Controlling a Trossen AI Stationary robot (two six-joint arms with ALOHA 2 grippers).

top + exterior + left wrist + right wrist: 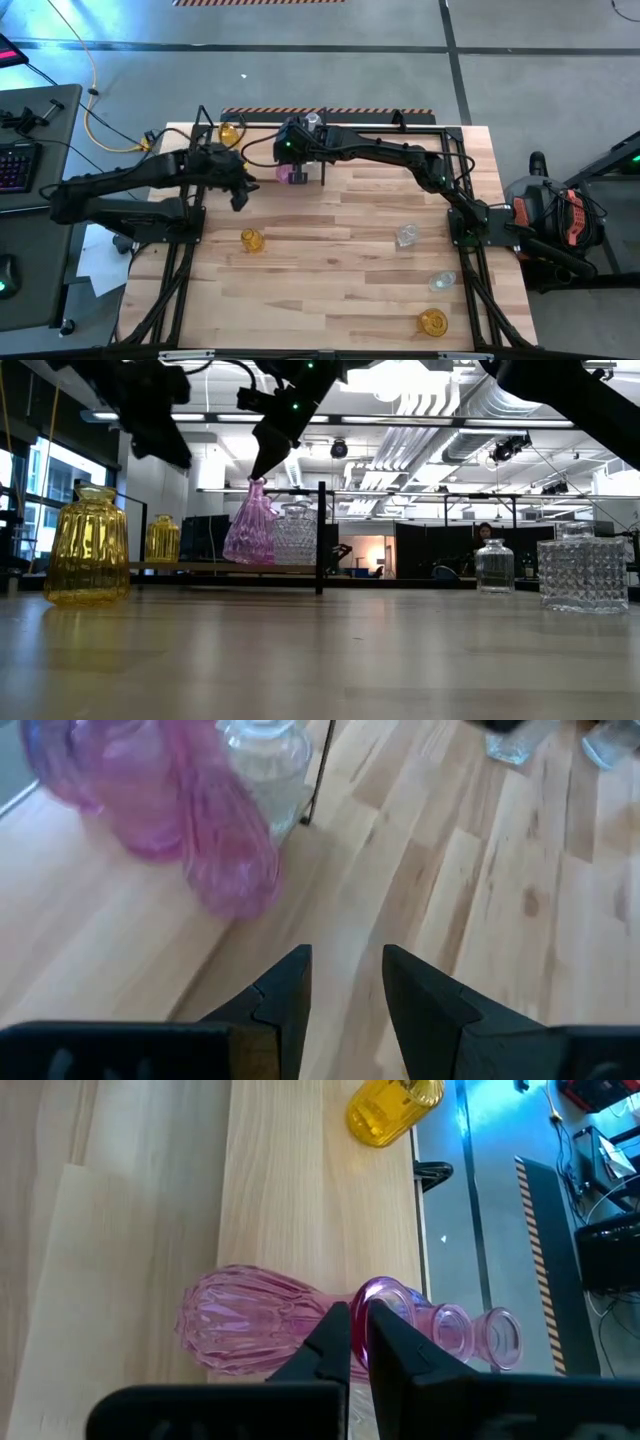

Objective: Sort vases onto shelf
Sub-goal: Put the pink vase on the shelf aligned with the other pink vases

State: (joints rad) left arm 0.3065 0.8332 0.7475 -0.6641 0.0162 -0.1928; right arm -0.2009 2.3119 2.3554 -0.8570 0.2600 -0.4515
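My right gripper (358, 1312) reaches over the shelf (420, 126) at the table's far edge and is shut on a pink vase (250, 525). That vase leans beside a clear vase (295, 535) next to the black divider (320, 538). A second pink shape (470, 1335) shows just past its mouth. A yellow vase (230, 133) stands on the shelf's left part. My left gripper (345, 990) hovers open and holds nothing, over the table just in front of the shelf and left of the pink vase (225, 850). My right gripper pinches the pink vase's mouth rim (380, 1292) between its two fingers, one finger on each side of the glass wall. The fingers slant down from above. The vase hangs tilted below them, its base down at the shelf board; whether it rests there I cannot tell.
Loose on the table stand a yellow vase (251, 240) left of the middle, a clear vase (406, 235) at the right, and another clear vase (442, 282) and a yellow one (432, 322) toward the near right corner. Bare wood lies between them.
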